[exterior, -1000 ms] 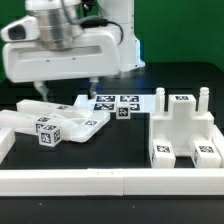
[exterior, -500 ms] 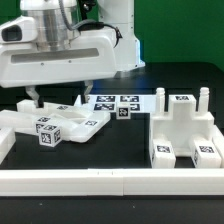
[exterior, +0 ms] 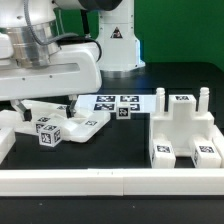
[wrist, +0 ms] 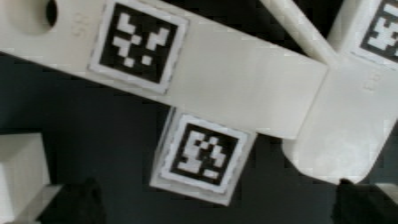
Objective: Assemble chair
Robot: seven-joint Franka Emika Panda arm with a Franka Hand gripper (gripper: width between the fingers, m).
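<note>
Wrist view shows my pincer (wrist: 212, 203) wide and empty over a tagged chair piece (wrist: 231, 75); only the exterior view places it by the desk's (exterior: 120, 145) edge, the exterior view's left.

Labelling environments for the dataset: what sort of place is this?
Probably a lab robot-assembly bench: a black table fenced by white border rails, a marker board, and tagged white chair parts under a robot arm.

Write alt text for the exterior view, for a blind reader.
A white robot gripper, jaws open, hangs over loose white chair parts with square tags at the exterior view's left. The marker board lies at centre on a black table, and a larger blocky chair piece stands at that view's right.
</note>
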